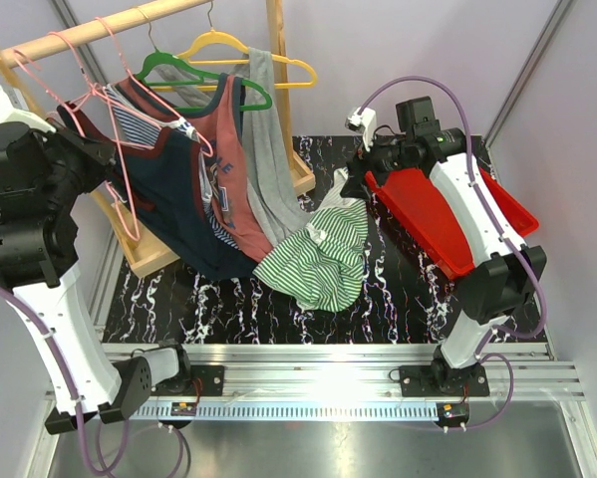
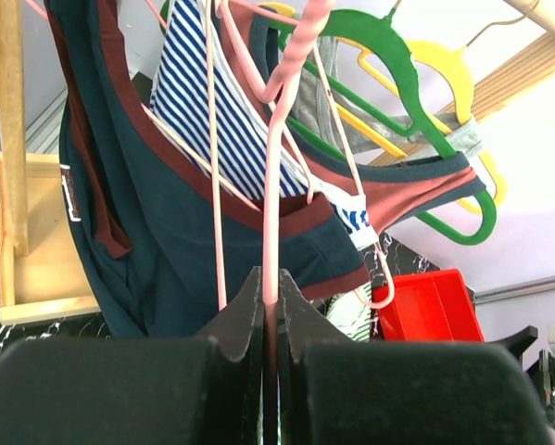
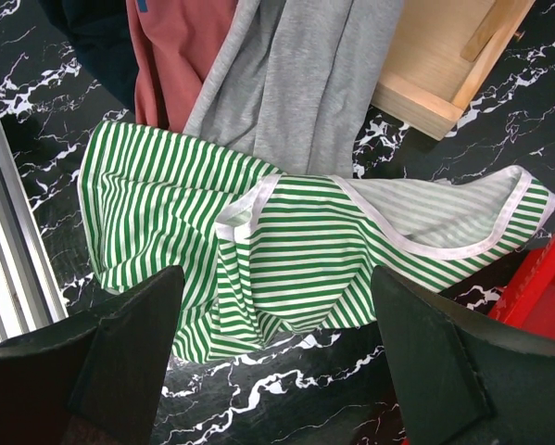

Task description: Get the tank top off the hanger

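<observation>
A navy tank top [image 1: 183, 214] with maroon trim hangs on a pink hanger [image 1: 119, 149] near the left end of the wooden rack. My left gripper [image 1: 94, 151] is shut on the pink hanger's thin bar; in the left wrist view the bar [image 2: 272, 185] runs up from between the closed fingers [image 2: 270, 278], with the navy top [image 2: 166, 250] just behind. A green-and-white striped tank top [image 1: 323, 257] lies crumpled on the black marble table. My right gripper [image 1: 356, 184] hovers open and empty over it [image 3: 277, 273], and the striped top [image 3: 286, 232] lies well below its fingers.
The wooden rack's rail [image 1: 99, 30] also carries a green hanger [image 1: 203, 75] with a salmon top [image 1: 233, 169] and a yellow hanger [image 1: 248, 50] with a grey top [image 1: 268, 149]. The rack's base tray [image 1: 149, 254] sits at left. A red bin [image 1: 438, 214] lies under the right arm.
</observation>
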Robot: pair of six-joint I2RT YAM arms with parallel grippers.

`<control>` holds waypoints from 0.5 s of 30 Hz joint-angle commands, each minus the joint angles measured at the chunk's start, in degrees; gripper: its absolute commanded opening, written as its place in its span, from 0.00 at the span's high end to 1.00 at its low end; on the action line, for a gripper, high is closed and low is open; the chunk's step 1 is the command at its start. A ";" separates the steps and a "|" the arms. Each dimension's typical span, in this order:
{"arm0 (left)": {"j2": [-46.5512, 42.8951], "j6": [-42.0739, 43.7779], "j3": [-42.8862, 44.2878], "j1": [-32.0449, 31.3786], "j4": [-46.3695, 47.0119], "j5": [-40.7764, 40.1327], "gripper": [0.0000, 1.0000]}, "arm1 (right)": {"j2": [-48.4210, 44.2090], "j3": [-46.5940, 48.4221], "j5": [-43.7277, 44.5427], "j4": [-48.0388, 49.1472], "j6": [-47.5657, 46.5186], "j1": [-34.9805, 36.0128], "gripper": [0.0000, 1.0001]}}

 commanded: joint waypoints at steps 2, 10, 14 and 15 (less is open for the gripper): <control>-0.83 0.80 2.45 0.31 -2.15 1.33 1.00 | 0.47 3.36 0.94 -0.42 -1.11 0.91 0.10; -1.45 3.61 3.42 0.14 -7.17 -2.62 1.00 | 1.62 5.30 1.37 -1.21 -1.28 0.91 0.11; -1.01 3.88 4.91 -0.65 -8.49 -3.77 1.00 | 2.32 6.18 1.73 -1.74 -1.46 1.00 0.11; -0.92 3.88 5.18 -1.00 -8.66 -5.68 1.00 | 2.50 6.53 1.73 -1.92 -1.55 1.00 0.11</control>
